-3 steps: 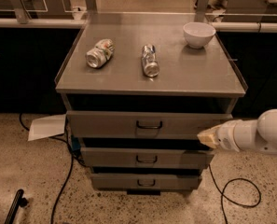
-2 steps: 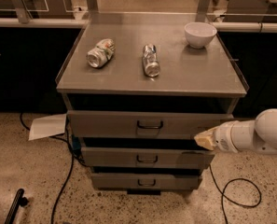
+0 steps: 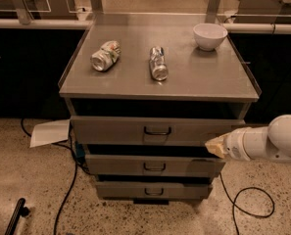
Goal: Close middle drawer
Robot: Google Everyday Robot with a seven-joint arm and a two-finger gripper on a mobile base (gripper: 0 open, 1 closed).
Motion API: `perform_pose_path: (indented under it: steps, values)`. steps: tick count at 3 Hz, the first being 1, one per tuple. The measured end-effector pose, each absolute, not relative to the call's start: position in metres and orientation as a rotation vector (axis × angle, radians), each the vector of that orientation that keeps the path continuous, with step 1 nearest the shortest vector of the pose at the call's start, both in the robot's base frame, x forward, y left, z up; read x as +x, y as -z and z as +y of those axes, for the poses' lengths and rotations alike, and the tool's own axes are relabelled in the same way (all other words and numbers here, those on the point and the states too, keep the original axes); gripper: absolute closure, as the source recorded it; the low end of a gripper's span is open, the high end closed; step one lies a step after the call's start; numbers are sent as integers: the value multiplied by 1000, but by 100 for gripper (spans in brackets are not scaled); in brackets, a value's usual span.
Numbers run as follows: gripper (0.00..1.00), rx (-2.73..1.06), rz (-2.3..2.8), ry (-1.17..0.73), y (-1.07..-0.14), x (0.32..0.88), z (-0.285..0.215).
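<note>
The middle drawer (image 3: 115,130) is the second grey front down, with a small dark loop handle (image 3: 157,130) at its centre. It stands out from the cabinet, with a dark opening between it and the top drawer's front. One narrower grey front (image 3: 115,166) (image 3: 120,190) with a like handle lies below it, and a wider one above. My gripper (image 3: 214,146), a cream tip on a white arm (image 3: 267,143) that comes in from the right, is at the upper right corner of the middle drawer's front. I cannot tell whether it touches the panel.
On the cabinet top (image 3: 204,77) lie two crushed cans (image 3: 105,56) (image 3: 158,63), and a white bowl (image 3: 209,35) stands at the back right. A sheet of paper (image 3: 49,132) and black cables (image 3: 61,199) (image 3: 248,202) lie on the floor. Dark counters stand behind.
My gripper has edged slightly left and down along the drawer's right end. The drawer fronts have not visibly moved.
</note>
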State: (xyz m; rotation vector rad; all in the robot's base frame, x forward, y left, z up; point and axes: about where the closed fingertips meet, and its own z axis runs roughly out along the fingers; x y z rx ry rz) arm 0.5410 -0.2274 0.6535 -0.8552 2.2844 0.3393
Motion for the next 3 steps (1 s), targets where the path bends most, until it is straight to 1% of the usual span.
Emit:
perform_pose_path:
  steps: [1,2,3]
  values:
    - [11,-855,2284,-339,-654,541,-227]
    - [0,-855,2284,-339,-653,541,-227]
    - [0,-855,2284,-339,-653,541,-227]
